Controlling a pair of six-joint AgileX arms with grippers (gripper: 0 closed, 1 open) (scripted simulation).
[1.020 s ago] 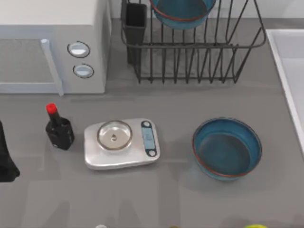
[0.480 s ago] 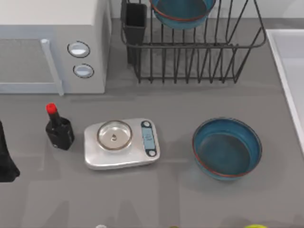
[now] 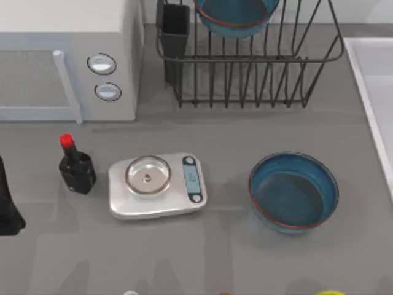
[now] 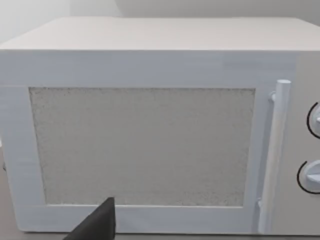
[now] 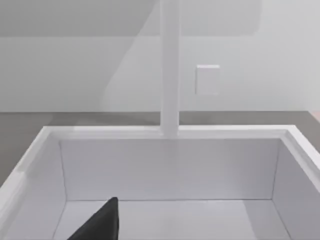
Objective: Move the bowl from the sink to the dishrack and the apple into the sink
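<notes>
A round teal-blue bowl with a thin red-brown rim (image 3: pixel 293 192) sits upright on the grey table (image 3: pixel 233 258) at the top view's lower right, near the pale white-grey sink basin (image 3: pixel 376 92) cut off by the right edge; an identical teal bowl (image 3: pixel 236 15) rests in the black wire dishrack (image 3: pixel 258 67) at upper centre, its top cropped. The left arm (image 3: pixel 7 206) is a dark shape at the left edge; one dark fingertip (image 4: pixel 97 224) faces the white microwave (image 4: pixel 150 125), one of the right gripper's hangs over the sink. Whether either gripper's fingers are spread or closed cannot be told. Nothing has moved since the earlier frames
</notes>
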